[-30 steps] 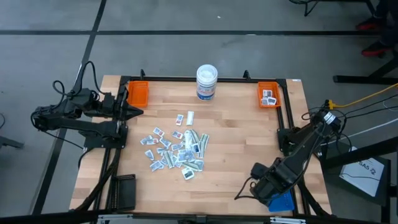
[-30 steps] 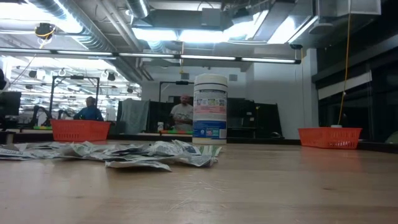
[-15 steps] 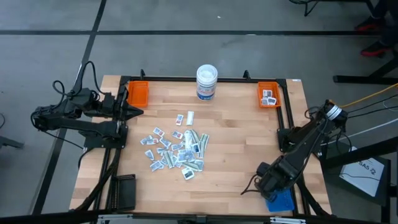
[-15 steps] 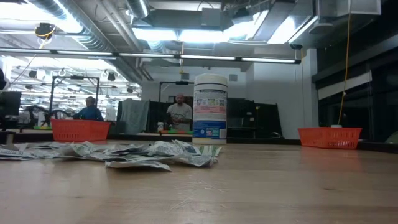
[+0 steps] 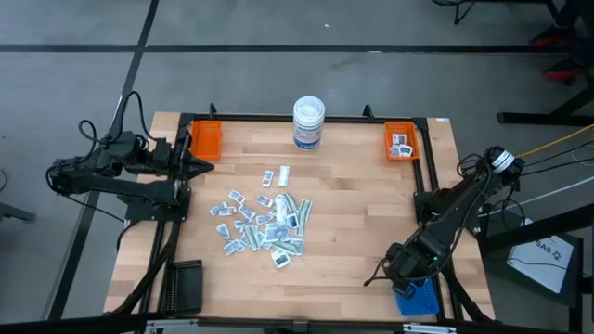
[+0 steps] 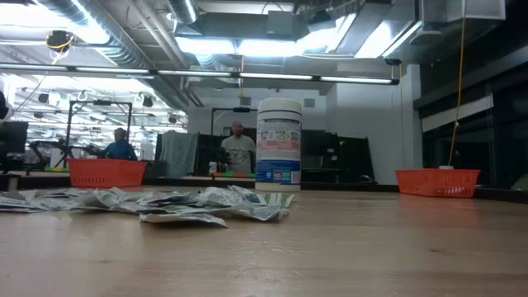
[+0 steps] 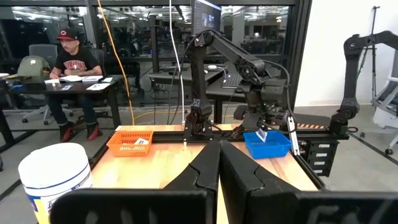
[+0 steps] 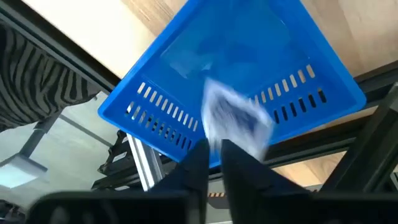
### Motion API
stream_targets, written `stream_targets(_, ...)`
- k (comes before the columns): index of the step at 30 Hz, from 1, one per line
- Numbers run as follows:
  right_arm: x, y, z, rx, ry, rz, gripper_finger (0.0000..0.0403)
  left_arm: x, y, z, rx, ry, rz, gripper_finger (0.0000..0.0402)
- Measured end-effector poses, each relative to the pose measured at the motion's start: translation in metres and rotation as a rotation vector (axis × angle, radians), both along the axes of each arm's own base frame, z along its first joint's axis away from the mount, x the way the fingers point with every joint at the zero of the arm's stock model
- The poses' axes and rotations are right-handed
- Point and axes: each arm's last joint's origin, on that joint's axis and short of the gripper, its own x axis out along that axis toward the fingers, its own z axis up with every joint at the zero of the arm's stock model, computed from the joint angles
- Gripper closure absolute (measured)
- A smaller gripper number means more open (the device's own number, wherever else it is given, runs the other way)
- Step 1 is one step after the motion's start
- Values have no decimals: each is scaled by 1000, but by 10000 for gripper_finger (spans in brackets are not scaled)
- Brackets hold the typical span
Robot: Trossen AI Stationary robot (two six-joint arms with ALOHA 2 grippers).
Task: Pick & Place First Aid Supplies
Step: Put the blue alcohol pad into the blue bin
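The first aid supplies (image 5: 262,223) lie as a loose heap of small white packets and pale strips mid-table, also in the low view (image 6: 181,202). My right gripper (image 5: 401,278) hangs over the blue tray (image 8: 236,56) at the near right corner, pointing steeply down, its fingers a little apart. One blurred white packet (image 8: 235,115) sits just past its fingertips, over the tray's floor. My left gripper (image 7: 219,163) waits shut and level at the far left edge, with nothing in it. My right gripper's fingertips (image 8: 200,149) stand at the packet's near edge (image 8: 217,134); whether they touch it I cannot tell. The fingers slant down from above. The packet is blurred above the blue tray's floor.
A white round tub (image 5: 308,122) stands at the far middle. Orange trays sit at the far left (image 5: 205,139) and the far right (image 5: 401,142), the right one holding a few packets. A black block (image 5: 184,283) lies at the near left. Bare wood lies between heap and blue tray.
My right gripper has gone toward the table's right edge and down over the blue tray, tipping more steeply downward. The heap has not moved.
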Motion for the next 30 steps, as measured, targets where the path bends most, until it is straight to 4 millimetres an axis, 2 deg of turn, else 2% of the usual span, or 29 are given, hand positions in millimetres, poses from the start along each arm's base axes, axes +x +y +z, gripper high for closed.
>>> stream_targets(7,-2,-2,7,24,-20,-1,260,0,0,0,0,0,1,398)
stream_targets(11,-1,-5,10,72,23,-13,226,0,0,0,0,0,0,397)
stream_targets(15,2,-12,16,107,27,-47,218,0,0,0,0,0,1,397)
stream_targets(20,6,-25,31,111,-82,-108,217,0,0,0,0,0,1,397)
stream_targets(26,26,-40,55,61,-378,-42,217,0,0,0,0,0,0,398)
stream_targets(30,46,-56,67,-73,-583,12,217,0,0,0,0,0,1,398)
